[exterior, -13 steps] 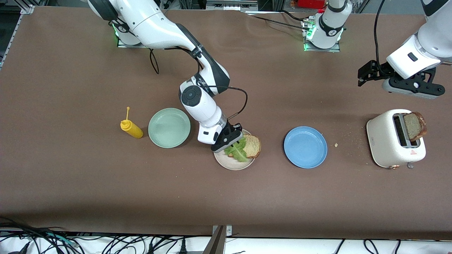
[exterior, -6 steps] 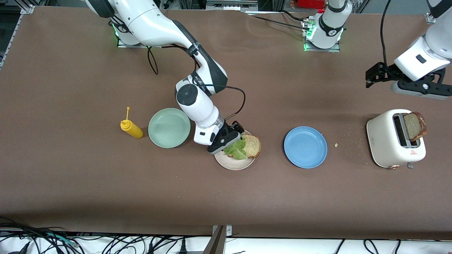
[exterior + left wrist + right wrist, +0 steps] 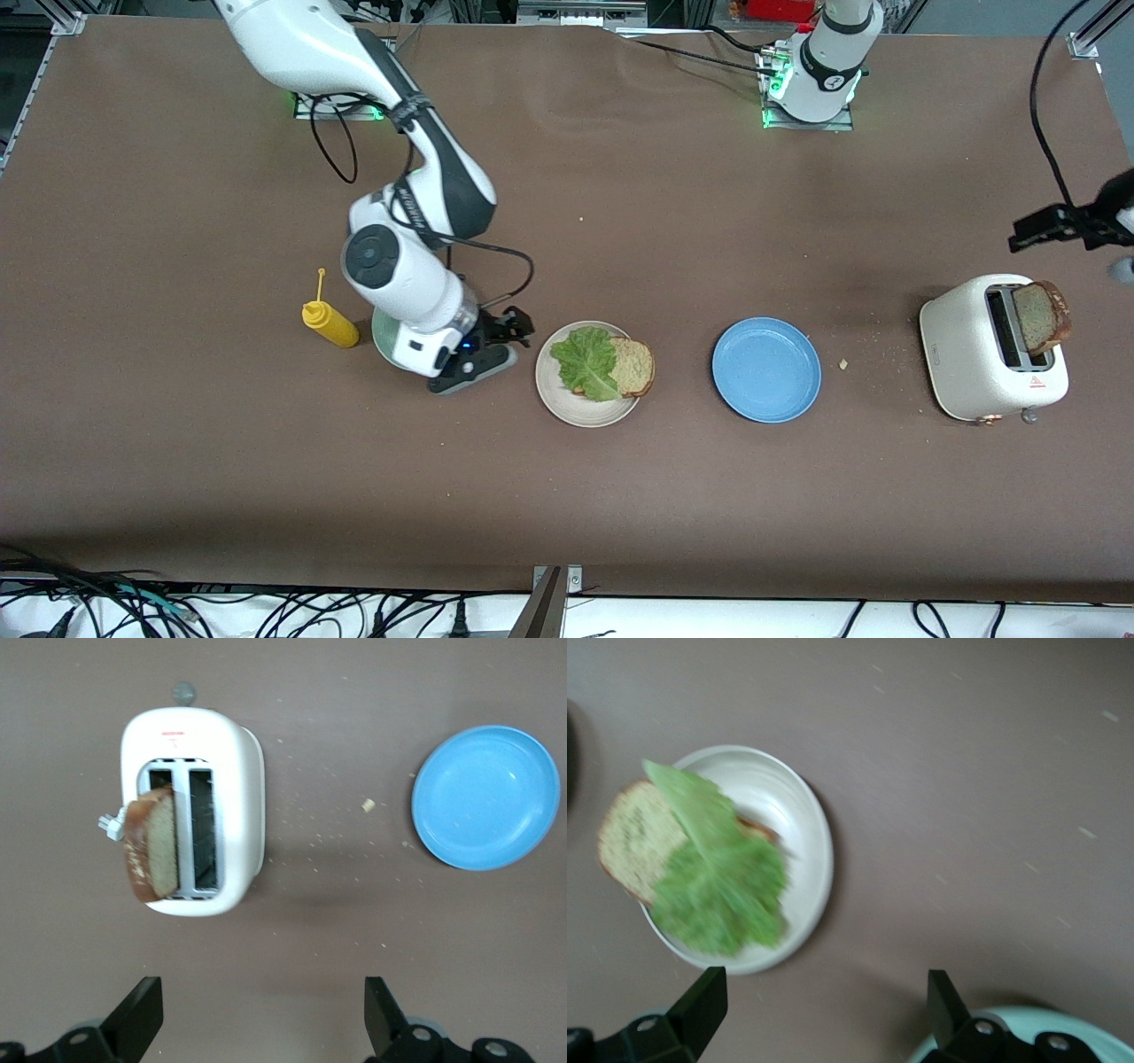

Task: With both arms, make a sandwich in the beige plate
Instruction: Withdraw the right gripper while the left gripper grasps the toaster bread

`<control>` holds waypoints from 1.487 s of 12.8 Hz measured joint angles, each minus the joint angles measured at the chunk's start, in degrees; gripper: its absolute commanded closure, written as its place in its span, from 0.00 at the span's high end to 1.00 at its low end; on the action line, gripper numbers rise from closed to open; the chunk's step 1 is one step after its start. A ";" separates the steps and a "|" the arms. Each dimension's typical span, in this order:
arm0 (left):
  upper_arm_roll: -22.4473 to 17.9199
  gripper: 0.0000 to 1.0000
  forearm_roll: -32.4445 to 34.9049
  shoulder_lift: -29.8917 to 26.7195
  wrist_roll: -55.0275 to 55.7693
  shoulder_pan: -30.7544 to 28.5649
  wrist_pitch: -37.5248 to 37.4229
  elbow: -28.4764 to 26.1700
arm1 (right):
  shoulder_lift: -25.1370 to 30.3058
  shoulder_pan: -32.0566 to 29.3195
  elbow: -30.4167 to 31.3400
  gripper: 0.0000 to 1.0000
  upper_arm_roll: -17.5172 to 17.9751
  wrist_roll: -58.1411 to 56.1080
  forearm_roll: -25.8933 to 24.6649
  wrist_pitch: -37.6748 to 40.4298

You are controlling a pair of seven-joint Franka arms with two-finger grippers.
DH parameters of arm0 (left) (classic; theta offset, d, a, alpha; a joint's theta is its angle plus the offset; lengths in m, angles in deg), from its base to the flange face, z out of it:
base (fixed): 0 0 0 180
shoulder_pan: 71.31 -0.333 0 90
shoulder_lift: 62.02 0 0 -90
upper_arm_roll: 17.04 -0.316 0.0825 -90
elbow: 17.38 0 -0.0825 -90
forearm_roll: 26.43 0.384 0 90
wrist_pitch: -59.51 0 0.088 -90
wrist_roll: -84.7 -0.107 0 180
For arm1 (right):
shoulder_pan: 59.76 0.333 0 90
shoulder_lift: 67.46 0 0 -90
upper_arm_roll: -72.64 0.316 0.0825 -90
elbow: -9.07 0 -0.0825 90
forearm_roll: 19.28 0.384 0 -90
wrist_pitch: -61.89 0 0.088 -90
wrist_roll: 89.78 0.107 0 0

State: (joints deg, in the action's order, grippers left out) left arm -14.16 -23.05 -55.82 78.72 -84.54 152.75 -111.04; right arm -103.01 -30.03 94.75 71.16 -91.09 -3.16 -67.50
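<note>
table point(image 3: 177, 443): matt brown, cloth-like | beige plate point(image 3: 567, 410): glazed, faint sheen | blue plate point(image 3: 766, 369): smooth, satin | toaster point(image 3: 970, 372): smooth cream plastic-look shell | bread slice point(image 3: 636, 365): rough porous crumb | lettuce leaf point(image 3: 586, 361): ruffled, matt | arm shells: glossy white

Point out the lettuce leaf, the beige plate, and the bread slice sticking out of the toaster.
lettuce leaf point(image 3: 586, 361), front view, middle of the leaf
beige plate point(image 3: 576, 414), front view, bare rim nearest the camera
bread slice in the toaster point(image 3: 161, 853), left wrist view, cut face
</note>
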 measured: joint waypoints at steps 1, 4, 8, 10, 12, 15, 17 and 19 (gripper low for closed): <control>-0.02 1.00 0.00 2.66 -0.06 -0.86 0.35 1.89 | 1.90 -1.73 0.50 1.00 0.07 -0.01 -2.30 3.93; -0.03 1.00 0.03 8.67 -2.22 -3.97 6.64 3.82 | 6.68 -6.56 1.30 1.00 0.15 -0.02 -6.48 13.56; -0.03 1.00 0.03 15.40 -6.95 -8.08 11.47 3.74 | 11.54 -14.36 5.08 1.00 1.13 -0.13 -7.22 16.53; -0.02 1.00 0.04 16.40 -7.14 -8.60 12.34 2.86 | 14.01 -17.22 7.65 1.00 1.28 -0.13 -10.29 16.81; 0.03 0.43 2.24 16.49 -7.17 -8.64 13.48 0.85 | 16.66 -20.01 10.74 1.00 1.28 0.74 -13.43 16.97; 0.03 0.00 3.65 16.49 -7.20 -8.69 13.56 -0.46 | 20.39 -21.88 12.68 1.00 1.30 7.86 -17.75 19.49; 0.03 0.00 3.65 16.49 -7.41 -8.73 12.99 -0.54 | 22.62 -22.55 12.79 1.00 1.33 12.15 -20.16 21.24; 0.04 0.00 3.67 16.34 -8.50 -8.93 12.48 -0.53 | 25.15 -24.02 12.81 1.00 1.33 12.58 -20.53 22.33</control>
State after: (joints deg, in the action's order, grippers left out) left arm -14.13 -19.39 -39.48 70.23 -93.47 165.22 -111.57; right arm -77.86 -54.05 107.56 72.49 -78.51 -23.70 -45.16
